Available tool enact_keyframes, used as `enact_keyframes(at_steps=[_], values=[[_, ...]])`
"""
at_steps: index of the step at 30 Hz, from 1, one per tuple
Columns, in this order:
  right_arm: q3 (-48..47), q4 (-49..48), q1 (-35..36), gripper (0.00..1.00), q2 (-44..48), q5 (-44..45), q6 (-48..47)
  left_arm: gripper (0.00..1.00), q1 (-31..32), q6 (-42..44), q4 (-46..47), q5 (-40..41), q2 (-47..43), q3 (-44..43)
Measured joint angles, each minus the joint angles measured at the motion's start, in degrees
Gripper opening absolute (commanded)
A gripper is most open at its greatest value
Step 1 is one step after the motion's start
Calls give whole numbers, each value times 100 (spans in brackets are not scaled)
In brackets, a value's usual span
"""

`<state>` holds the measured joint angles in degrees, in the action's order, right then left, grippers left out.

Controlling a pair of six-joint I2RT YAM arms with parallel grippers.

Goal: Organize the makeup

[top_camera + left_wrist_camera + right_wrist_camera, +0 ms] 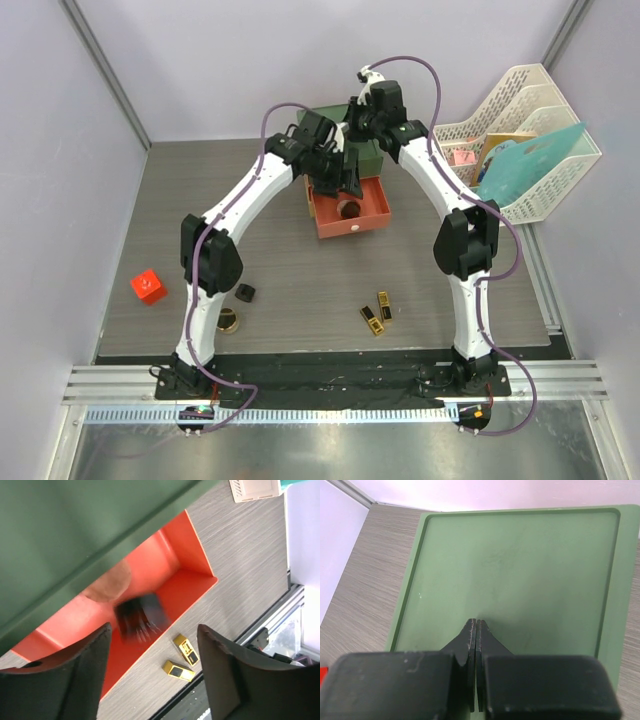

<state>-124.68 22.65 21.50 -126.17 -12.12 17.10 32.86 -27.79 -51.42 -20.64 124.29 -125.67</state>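
Note:
The orange drawer [372, 215] of the green box [365, 152] stands pulled out. My left gripper [338, 185] hovers over it, open and empty. In the left wrist view the gripper [154, 630] is above a blurred black item [141, 617] in the drawer [192, 580], next to a round peach compact [107, 586] half hidden under the box. Two gold-black lipsticks [372, 320] [384, 305] lie on the table; they also show in the left wrist view [186, 650] [178, 670]. A black jar [245, 292] and a gold jar [228, 322] sit near the left arm. My right gripper [477, 622] is shut, tips against the box's green top [520, 560].
A red cube [148, 287] sits at the left of the table. A white basket [530, 150] with papers and a teal folder stands at the back right. Pale lavender walls close in both sides.

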Motion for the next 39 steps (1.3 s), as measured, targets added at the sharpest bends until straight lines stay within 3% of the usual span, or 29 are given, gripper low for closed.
enact_keyframes(at_steps=[12, 18, 25, 31, 39], values=[[-4, -9, 0, 2, -11, -4, 4, 75, -20, 413, -308, 518, -229, 101], [0, -13, 0, 1, -11, -4, 0, 81, -339, 603, -568, 988, -1558, 1318], [4, -20, -4, 2, -11, -28, 0, 85, -1196, 605, -898, 1440, -3086, 3128], [22, -37, -11, 1, -11, -59, 0, 88, -1541, 573, -1377, 1556, -2846, 4328], [76, -101, -20, 1, -7, -94, 2, 90, -1519, 603, -1661, 1552, -2293, 4922]])
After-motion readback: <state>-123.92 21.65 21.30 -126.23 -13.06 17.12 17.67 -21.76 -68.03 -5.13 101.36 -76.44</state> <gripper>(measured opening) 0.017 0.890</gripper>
